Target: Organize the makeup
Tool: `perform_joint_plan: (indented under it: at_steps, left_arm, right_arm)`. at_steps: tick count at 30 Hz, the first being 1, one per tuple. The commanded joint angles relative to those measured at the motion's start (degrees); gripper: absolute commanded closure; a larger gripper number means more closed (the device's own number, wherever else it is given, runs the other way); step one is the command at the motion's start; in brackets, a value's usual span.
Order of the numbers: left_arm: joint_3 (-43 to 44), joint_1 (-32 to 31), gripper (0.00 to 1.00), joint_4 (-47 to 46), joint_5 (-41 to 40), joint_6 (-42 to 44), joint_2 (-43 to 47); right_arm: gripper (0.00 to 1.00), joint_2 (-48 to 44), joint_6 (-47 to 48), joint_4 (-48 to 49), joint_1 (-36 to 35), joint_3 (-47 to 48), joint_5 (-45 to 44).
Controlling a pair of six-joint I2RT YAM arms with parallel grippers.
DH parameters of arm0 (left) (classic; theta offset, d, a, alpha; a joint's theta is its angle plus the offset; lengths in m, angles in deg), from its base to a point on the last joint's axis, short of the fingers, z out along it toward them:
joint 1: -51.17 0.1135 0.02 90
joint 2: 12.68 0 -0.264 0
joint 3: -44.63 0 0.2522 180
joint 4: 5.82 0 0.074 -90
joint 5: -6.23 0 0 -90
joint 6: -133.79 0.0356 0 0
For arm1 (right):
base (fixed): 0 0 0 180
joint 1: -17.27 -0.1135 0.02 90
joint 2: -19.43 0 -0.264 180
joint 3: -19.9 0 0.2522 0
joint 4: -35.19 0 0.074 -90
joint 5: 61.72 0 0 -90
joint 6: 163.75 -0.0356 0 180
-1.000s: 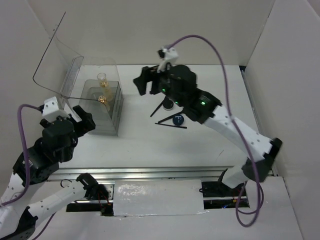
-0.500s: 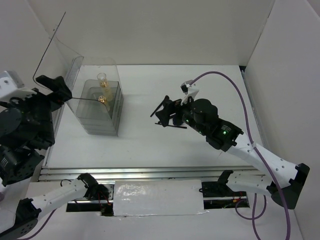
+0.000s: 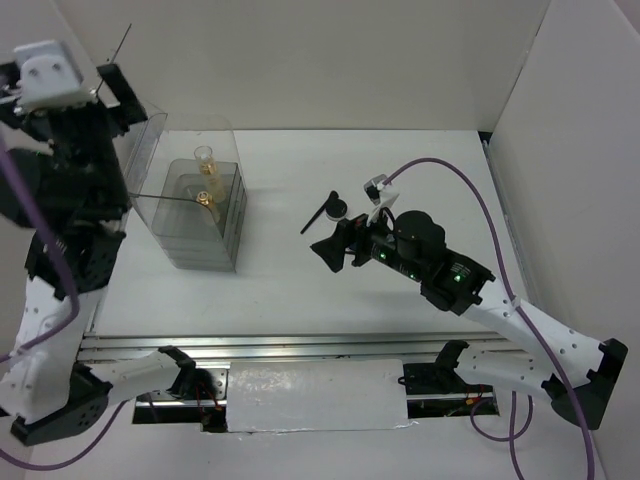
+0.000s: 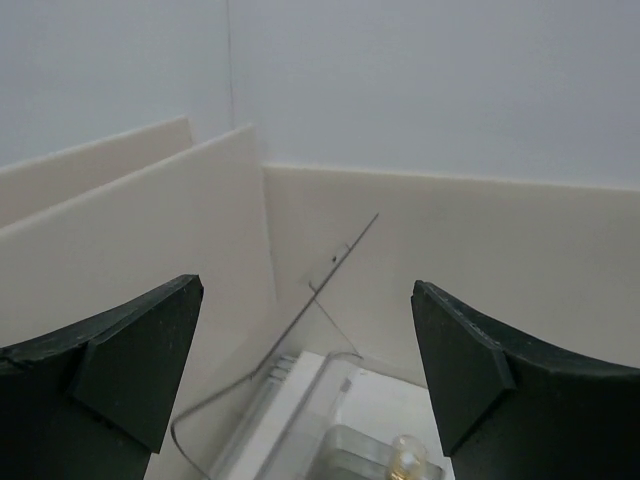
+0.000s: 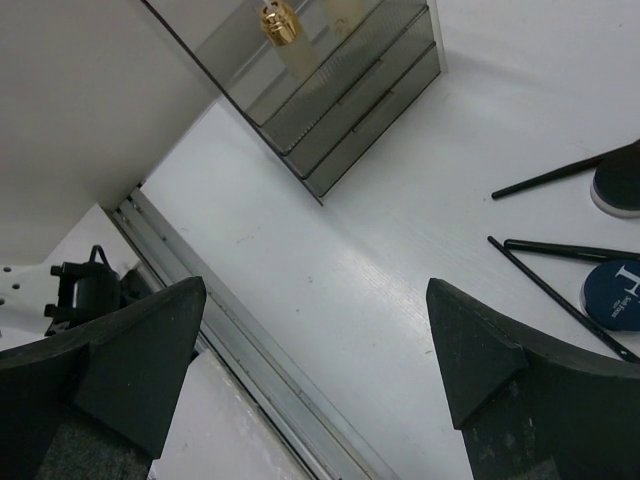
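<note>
The makeup is split. A pale-yellow bottle (image 3: 205,157) and an amber gold-capped bottle (image 3: 205,197) stand in the top of the clear drawer box (image 3: 200,240). A black compact (image 3: 338,208) and a thin brush (image 3: 315,218) lie mid-table. The right wrist view shows the dark blue compact (image 5: 612,295), the black compact (image 5: 620,180) and thin black brushes (image 5: 550,177) beside one another. My right gripper (image 3: 335,248) hovers open and empty over bare table (image 5: 310,370). My left gripper (image 3: 118,95) is raised high at the far left, open and empty (image 4: 310,370), above the box's lid.
The box's clear lid (image 3: 110,110) stands open, leaning toward the left wall. White walls close in the table on three sides. A metal rail (image 5: 250,370) runs along the near edge.
The right gripper came down from above the compacts and brushes, moved nearer to mid-table and opened a little wider. The left arm rose from beside the box to high at the far left.
</note>
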Motion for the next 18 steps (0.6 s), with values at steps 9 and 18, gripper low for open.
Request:
perform_joint_plan:
  at_steps: [9, 18]
  left_arm:
    - [18.8, 23.9, 0.01, 29.4, 15.3, -21.2, -13.9]
    - [-0.8, 30.8, 0.01, 20.7, 23.9, -27.3, -7.1]
  right_arm:
    - [0.0, -6.6, 2.0, 0.1, 0.3, -3.4, 1.6]
    - [0.0, -8.0, 4.1, -0.5, 0.3, -5.3, 1.6]
